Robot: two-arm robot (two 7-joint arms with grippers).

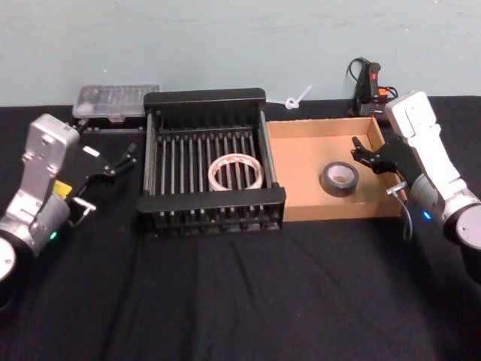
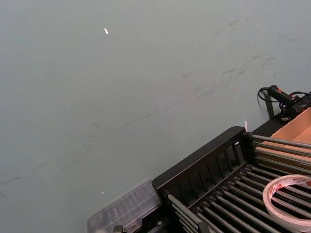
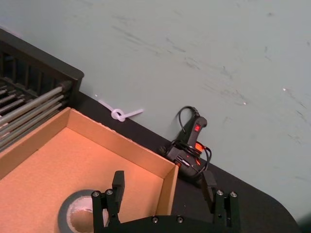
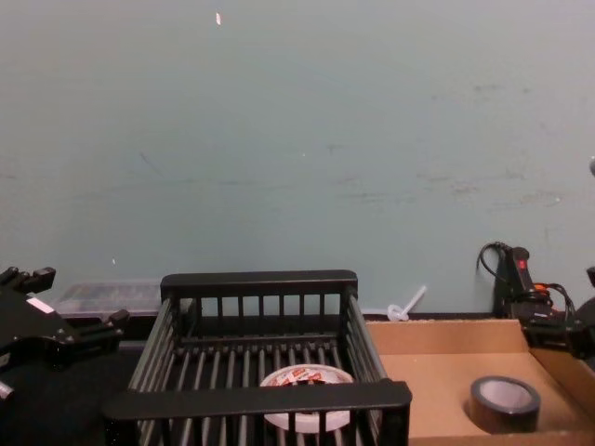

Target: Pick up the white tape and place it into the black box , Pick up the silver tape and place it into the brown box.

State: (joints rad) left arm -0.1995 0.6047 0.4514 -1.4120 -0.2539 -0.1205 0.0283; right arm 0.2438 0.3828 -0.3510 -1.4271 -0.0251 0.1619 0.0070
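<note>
Right tool (image 1: 364, 153): fingers spread, holding nothing, hanging above the right wall of the brown box (image 1: 301, 177). Looks like a release pose, since the silver tape (image 1: 339, 178) lies flat on the box floor just inboard of it, core up, not touching the fingers. The right wrist view agrees: open tool (image 3: 164, 190) straddling the box corner, tape (image 3: 77, 213) below one finger.

Left tool (image 1: 114, 165): also spread and empty, sitting just outside the left wall of the black box (image 1: 214, 98), low over the worktop (image 1: 240, 293). You have it off to the side, so the crate opening stays unobstructed.

The white tape (image 1: 236, 171) lies flat on the slatted floor of the black box, roughly centred, slightly toward the brown box side. The chest view shows its red-and-white label (image 4: 307, 375) facing up behind the front rim bar.

Judgement: both placements read as done; each roll is in its own box and neither tool is gripping. Next, you only need both arms retracted, lifting the right one straight up first so a finger doesn't catch the cardboard wall.

Beyond the boxes, against the wall: a clear plastic case (image 1: 116, 101), a white zip tie (image 1: 297, 98) and a black handheld tool with a cable (image 1: 368, 86). None are in your way.
</note>
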